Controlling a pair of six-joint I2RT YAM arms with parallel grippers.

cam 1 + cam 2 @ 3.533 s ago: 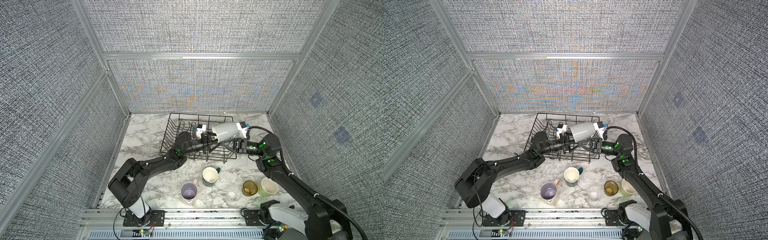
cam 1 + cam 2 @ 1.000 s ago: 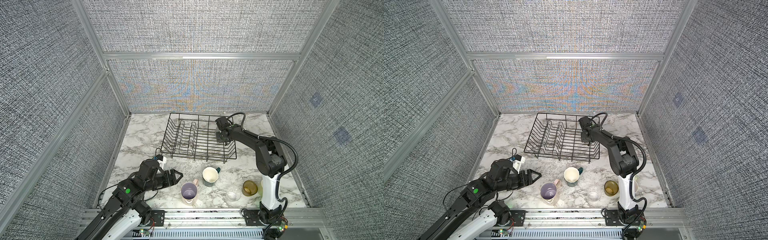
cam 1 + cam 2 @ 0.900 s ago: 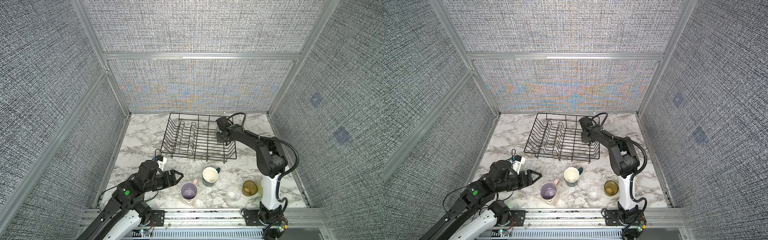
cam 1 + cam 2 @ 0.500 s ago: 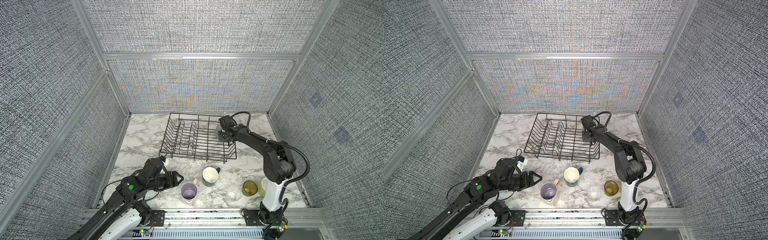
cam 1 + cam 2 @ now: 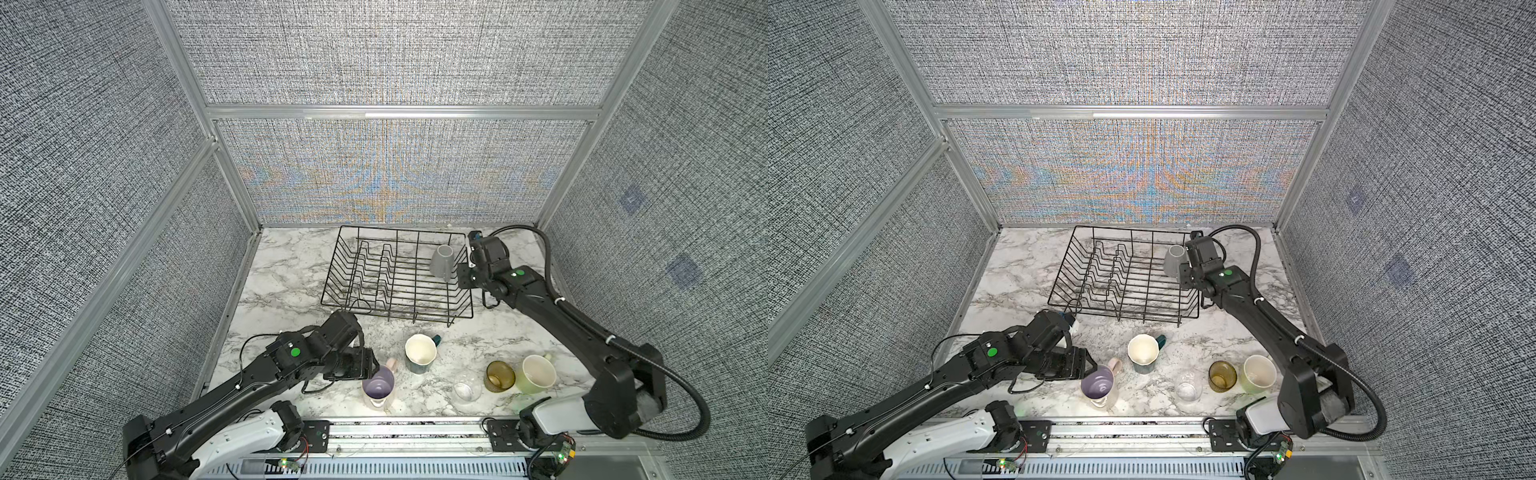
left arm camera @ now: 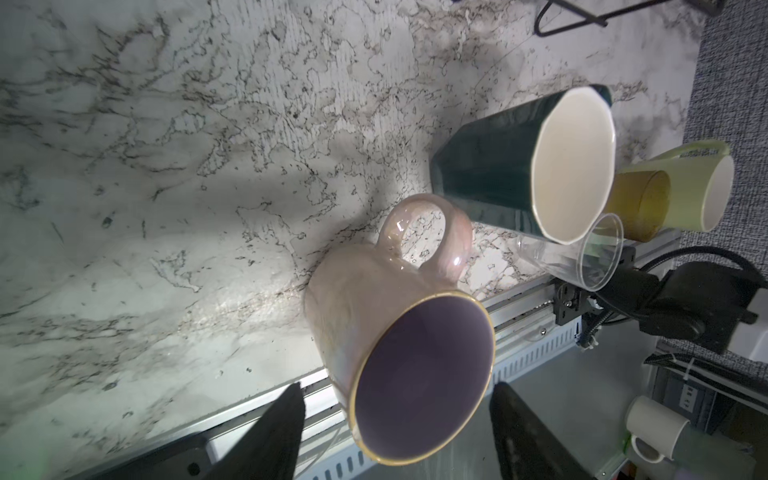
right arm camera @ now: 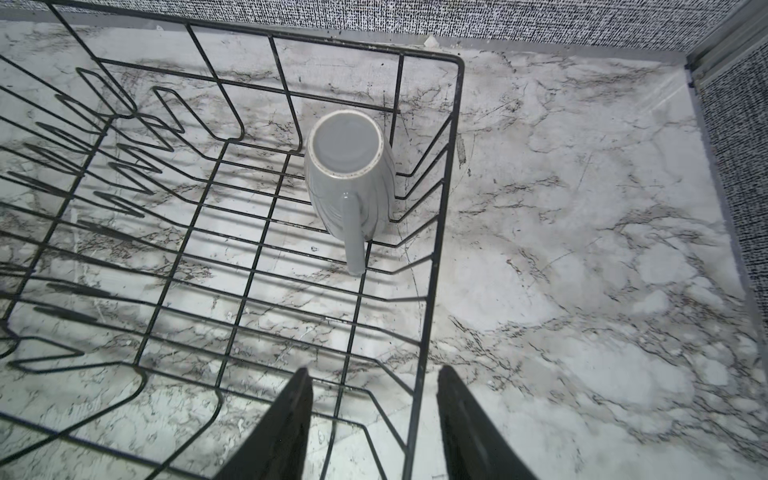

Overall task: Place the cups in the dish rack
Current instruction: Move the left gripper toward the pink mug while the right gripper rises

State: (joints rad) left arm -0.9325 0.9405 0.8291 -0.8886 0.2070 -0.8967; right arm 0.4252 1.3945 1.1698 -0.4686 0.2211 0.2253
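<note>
1 of 6 loaded: grey mug (image 5: 443,261) upturned in the dish rack (image 5: 403,286), far right. Right gripper (image 7: 374,386) is open and empty, while left gripper (image 5: 371,369) is open beside the near pink mug (image 5: 378,384) without gripping it. 4 other cups (image 5: 419,359) wait.

L gripper (image 6: 397,386): pink mug (image 6: 399,332) sits betw its jaws, little slack. Teal mug (image 6: 519,166) just past the handle, clear glass (image 6: 582,257) beside it, so tight ahead. R gripper (image 7: 374,382): rack (image 7: 432,291) side rim under jaws, grey mug (image 7: 349,178) ahead in corner. Rack floor beside mug free; marble (image 7: 582,291) outside rack open.
</note>
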